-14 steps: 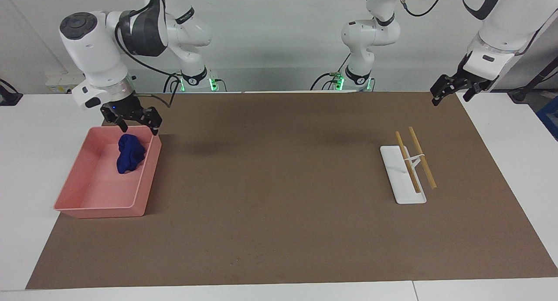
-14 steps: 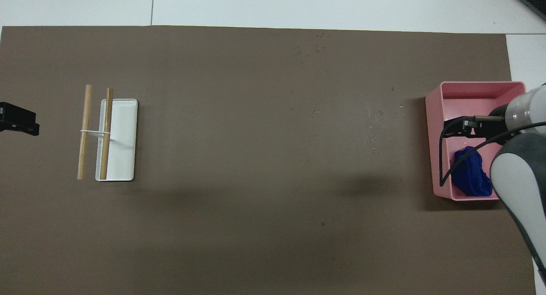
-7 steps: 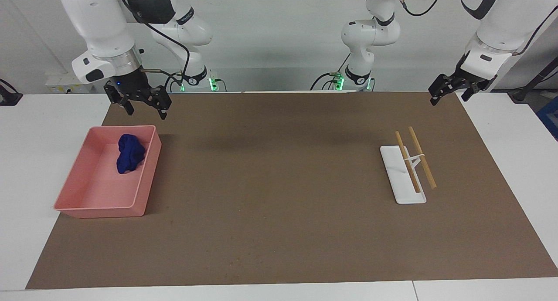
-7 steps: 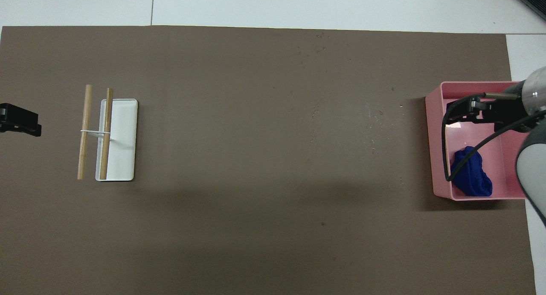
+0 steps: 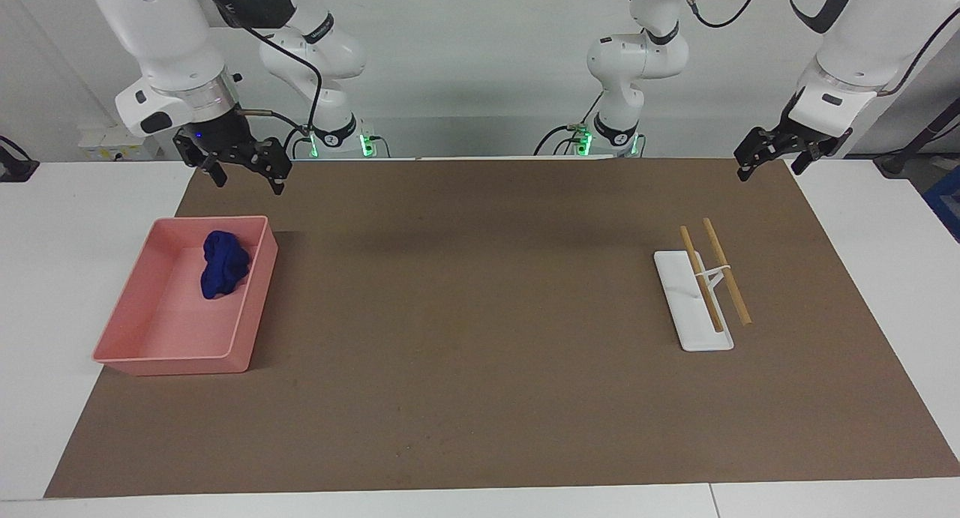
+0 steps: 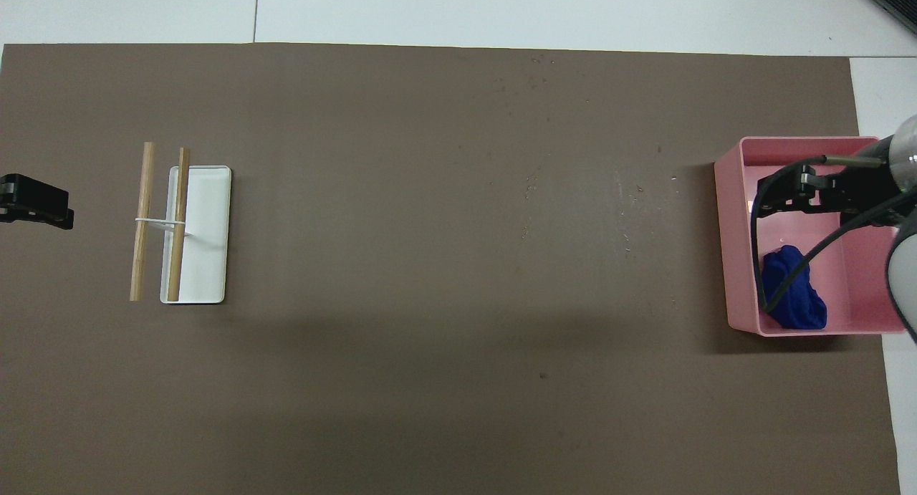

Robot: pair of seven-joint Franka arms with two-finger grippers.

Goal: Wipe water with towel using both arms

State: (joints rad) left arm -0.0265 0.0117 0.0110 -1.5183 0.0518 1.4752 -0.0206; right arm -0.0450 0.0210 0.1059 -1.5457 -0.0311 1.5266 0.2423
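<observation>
Showing two glossy white jointed robot arms (image 5: 169, 31), dark joint caps, trailing black cables (image 5: 296, 34), green lights glowing at bases.

The small deep-blue wrinkled cloth towel (image 5: 223, 273) contrasts with the plain pink plastic tray (image 5: 131, 319), the flat brown table mat (image 5: 480, 353), the white rectangular dish (image 5: 686, 330) and two tan wooden sticks (image 5: 726, 270).

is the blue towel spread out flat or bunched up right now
Bunched up. The towel sits as a wrinkled lump inside the pink tray, covering only a small patch of its floor; no pincer touches it.
</observation>
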